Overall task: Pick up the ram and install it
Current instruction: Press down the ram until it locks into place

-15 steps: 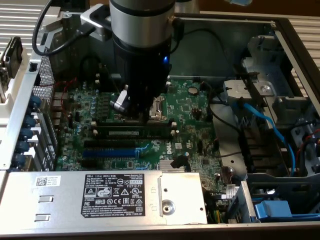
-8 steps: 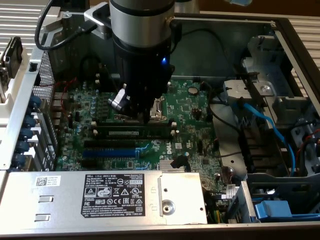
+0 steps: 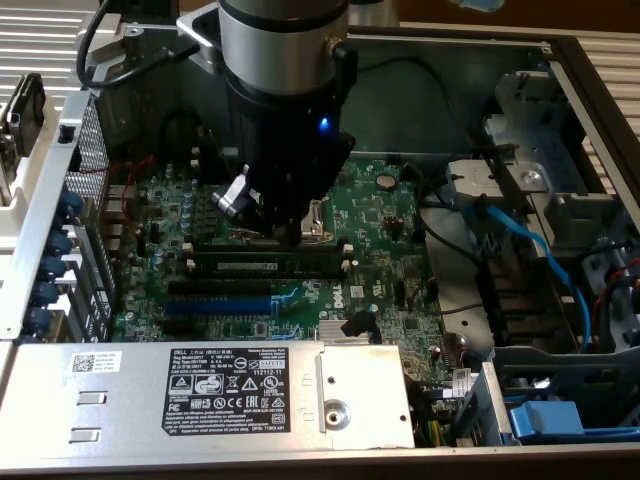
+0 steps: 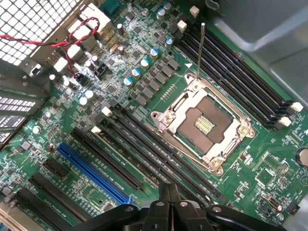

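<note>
Motherboard (image 3: 370,225) of green circuit board, lying flat inside an open computer case (image 3: 560,70), with the robot arm (image 3: 285,90) reaching down over its middle. In the exterior view the ram (image 3: 268,262), a long dark-green stick, sits edge-up in a black memory slot between white end clips, just below the arm's tip and above the blue expansion slot (image 3: 218,306). The fingers (image 4: 169,204) are shut tight together and hold nothing; in the wrist view they hang over the long black slots (image 4: 159,154) next to the processor socket (image 4: 204,125), apart from the board surface. The socket's metal frame is closed, with its thin lever (image 4: 200,50) standing out toward a second bank of black slots (image 4: 240,77). A silver power supply (image 3: 200,395) with a black label lies along the case's near edge in the exterior view. Blue cables (image 3: 530,250) run through the drive bay at the exterior view's right. Red and black wires (image 4: 72,43) cross the perforated rear panel in the wrist view.
</note>
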Available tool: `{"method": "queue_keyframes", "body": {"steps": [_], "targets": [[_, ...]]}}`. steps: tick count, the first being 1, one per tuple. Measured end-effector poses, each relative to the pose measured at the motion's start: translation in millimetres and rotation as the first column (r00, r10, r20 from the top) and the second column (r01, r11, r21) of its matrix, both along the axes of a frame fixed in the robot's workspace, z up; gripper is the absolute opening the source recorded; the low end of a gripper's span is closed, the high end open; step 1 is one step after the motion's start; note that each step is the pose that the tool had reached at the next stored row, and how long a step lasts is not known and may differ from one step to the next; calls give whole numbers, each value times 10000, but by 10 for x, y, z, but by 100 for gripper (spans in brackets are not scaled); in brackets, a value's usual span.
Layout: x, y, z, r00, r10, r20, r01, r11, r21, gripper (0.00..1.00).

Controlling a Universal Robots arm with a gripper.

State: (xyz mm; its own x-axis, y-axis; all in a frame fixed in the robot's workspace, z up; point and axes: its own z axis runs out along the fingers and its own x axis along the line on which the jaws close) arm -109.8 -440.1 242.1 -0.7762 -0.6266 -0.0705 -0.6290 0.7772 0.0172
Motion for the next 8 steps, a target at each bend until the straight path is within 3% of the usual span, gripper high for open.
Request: {"method": "queue_keyframes", "body": {"steps": [8], "targets": [[0,0,0,9945,-1043,0,1043,9945,0,10]]}}
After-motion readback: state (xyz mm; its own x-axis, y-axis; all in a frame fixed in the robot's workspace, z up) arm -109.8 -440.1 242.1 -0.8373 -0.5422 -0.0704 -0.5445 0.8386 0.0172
